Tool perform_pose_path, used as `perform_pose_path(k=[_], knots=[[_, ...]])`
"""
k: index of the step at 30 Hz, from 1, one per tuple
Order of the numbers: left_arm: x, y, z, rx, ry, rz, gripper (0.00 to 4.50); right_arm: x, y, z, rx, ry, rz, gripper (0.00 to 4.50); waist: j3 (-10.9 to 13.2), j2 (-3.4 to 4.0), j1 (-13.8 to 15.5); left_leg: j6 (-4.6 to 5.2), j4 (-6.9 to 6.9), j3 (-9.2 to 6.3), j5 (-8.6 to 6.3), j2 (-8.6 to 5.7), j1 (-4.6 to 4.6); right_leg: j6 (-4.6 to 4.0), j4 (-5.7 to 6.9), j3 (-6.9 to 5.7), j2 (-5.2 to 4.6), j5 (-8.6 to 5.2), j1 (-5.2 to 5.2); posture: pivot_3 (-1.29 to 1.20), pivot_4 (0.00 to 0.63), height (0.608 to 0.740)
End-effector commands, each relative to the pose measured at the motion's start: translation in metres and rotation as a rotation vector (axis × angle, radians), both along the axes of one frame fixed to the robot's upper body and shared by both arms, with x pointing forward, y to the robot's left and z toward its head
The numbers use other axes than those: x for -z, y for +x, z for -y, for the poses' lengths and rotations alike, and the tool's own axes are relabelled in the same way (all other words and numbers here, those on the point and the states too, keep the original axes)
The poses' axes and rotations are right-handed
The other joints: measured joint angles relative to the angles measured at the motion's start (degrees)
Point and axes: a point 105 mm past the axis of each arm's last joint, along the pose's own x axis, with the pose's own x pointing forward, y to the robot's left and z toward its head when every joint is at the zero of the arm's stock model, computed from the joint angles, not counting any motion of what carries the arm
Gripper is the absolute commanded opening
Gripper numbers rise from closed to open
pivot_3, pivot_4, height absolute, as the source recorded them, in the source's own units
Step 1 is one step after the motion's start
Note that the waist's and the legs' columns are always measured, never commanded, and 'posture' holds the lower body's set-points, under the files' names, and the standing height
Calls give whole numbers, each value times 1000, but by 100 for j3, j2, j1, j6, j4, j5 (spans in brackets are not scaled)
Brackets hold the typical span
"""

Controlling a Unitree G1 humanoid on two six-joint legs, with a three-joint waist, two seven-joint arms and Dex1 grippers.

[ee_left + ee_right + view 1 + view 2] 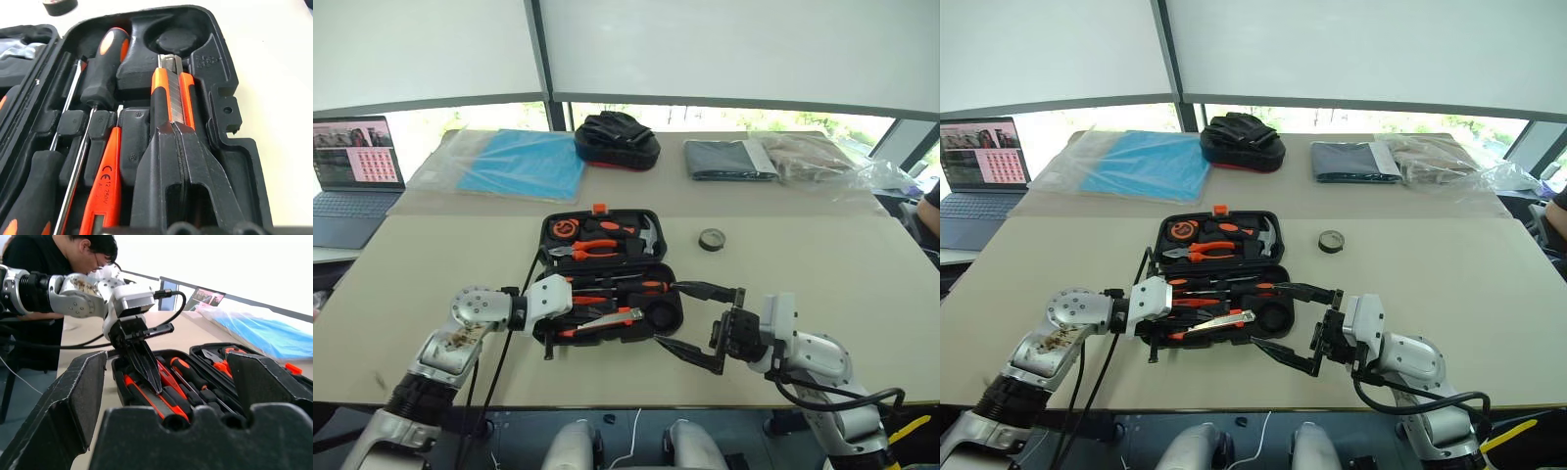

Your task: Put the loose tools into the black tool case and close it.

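The black tool case [545, 231] lies open in the middle of the table. Its near half holds two screwdrivers [105, 63] with orange-black handles, the orange tester screwdriver [105, 191] and the utility knife [171, 93], each in a recess. My left gripper [174, 128] is shut, its joined tips resting on top of the knife and gripping nothing. My right gripper [668, 313] stands open at the case's near right corner with nothing between its fingers. The small dark tape roll [711, 239] lies loose on the table to the right of the lid.
The far half holds pliers [592, 250], a hammer and a tape measure. Along the back are a laptop [352, 181], a blue wrapped sheet [514, 162], a black and red bag [617, 140], grey cloth [729, 159] and a plastic bag [822, 157]. A person [63, 254] sits beside the table.
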Motion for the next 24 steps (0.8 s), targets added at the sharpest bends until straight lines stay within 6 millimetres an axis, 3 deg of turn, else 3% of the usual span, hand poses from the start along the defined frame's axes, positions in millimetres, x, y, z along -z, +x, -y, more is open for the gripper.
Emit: perform_pose_path(k=[1,9,15,17,24], knots=[[23,-8,-4,-15,-46,-56,29,-11,-2,-2,-7,17,50,4500,1,-2,24,-3,1,0,-2,0,-3,1,-1,-1,-3,0,-2,0,150,740],[33,9,-18,-98,37,-33,29,-11,-3,-2,-12,18,47,4500,7,-12,74,20,7,-2,12,-4,-62,2,-7,-7,-2,7,-18,0,150,740],[53,-7,-18,-83,83,-207,29,-11,-5,-2,-8,20,42,4500,8,-11,71,9,6,-4,5,-2,-46,5,-9,-8,-1,8,-23,0,150,740],[61,-16,-19,-108,85,-358,29,-10,-6,-2,-5,22,38,4500,7,-11,71,0,4,-4,0,0,-39,6,-13,-9,0,7,-22,0,150,740],[69,-31,-28,-24,195,-377,29,-10,-8,0,-2,17,33,4500,2,-3,-4,-19,-14,-3,-13,1,-32,5,-23,-8,-1,-2,-22,0,150,740]])
